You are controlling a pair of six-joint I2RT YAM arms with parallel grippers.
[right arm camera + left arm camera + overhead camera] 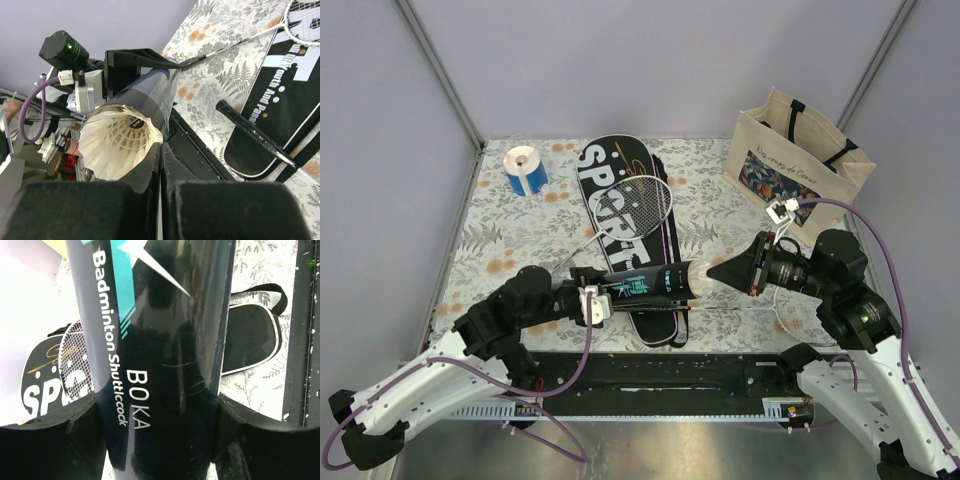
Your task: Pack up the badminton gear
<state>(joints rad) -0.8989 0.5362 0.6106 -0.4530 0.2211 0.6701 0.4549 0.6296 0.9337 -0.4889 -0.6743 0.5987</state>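
Observation:
My left gripper (603,296) grips the long black tube with teal print (645,285) and holds it level above the table's front. In the left wrist view the jaws (157,440) clamp both sides of the tube (155,355). A white feather shuttlecock (117,142) sits in the tube's open right end (698,280). My right gripper (717,272) is shut on the edge of its feather skirt (161,149). A white-framed racket (648,200) lies on the black SPORT case (610,215).
A second racket's black handle (250,131) lies across the case's lower end. The beige tote bag (800,160) stands at the back right. A blue-and-white tape roll (525,168) sits at the back left. Grey walls enclose the table.

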